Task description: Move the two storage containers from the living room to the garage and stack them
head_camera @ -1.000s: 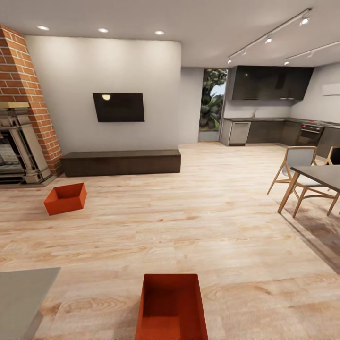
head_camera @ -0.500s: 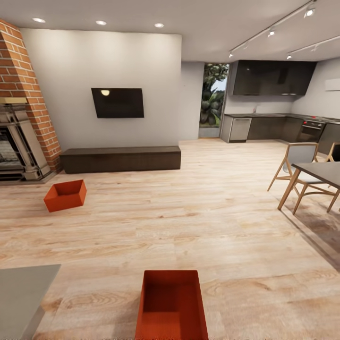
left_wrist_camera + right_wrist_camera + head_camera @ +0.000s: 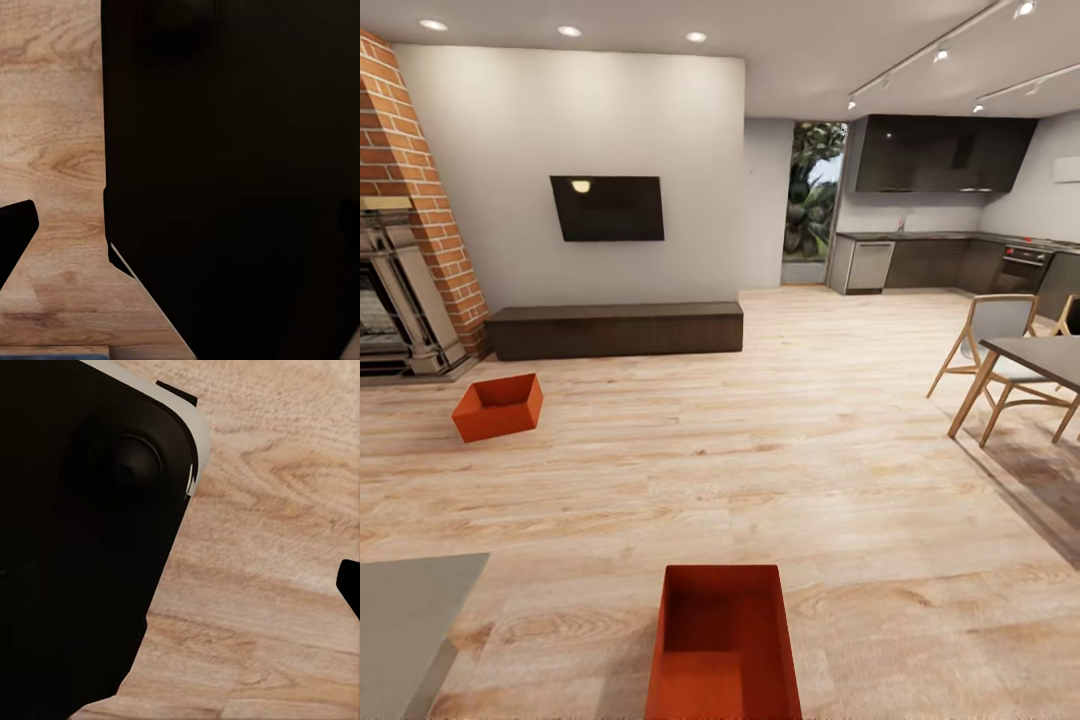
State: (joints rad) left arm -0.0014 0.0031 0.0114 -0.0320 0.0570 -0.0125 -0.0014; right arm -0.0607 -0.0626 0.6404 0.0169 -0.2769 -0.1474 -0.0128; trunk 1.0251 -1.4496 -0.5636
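Two orange-red storage containers stand on the light wood-plank boards of the living room. The near container (image 3: 724,645) lies straight ahead at the lower edge of the head view, open side up and empty. The far container (image 3: 498,406) sits at the left, before the brick fireplace (image 3: 405,200) and the low dark cabinet (image 3: 615,332). In the left wrist view, my left gripper (image 3: 180,236) hangs over the planks beside my black base, one fingertip (image 3: 16,232) at the picture's edge. My right gripper (image 3: 180,585) shows one fingertip (image 3: 351,585) likewise. Both look spread with nothing held.
A grey tabletop corner (image 3: 405,630) juts in at the lower left. A dining table (image 3: 1040,360) with wooden chairs (image 3: 992,345) stands at the right, with the dark kitchen (image 3: 940,240) behind it. A black TV (image 3: 608,208) hangs on the wall. Open plank floor lies between the containers.
The whole head view has shifted a little, with everything sliding slightly upward in the picture, so the camera has moved. Both containers stay where they were on the planks.
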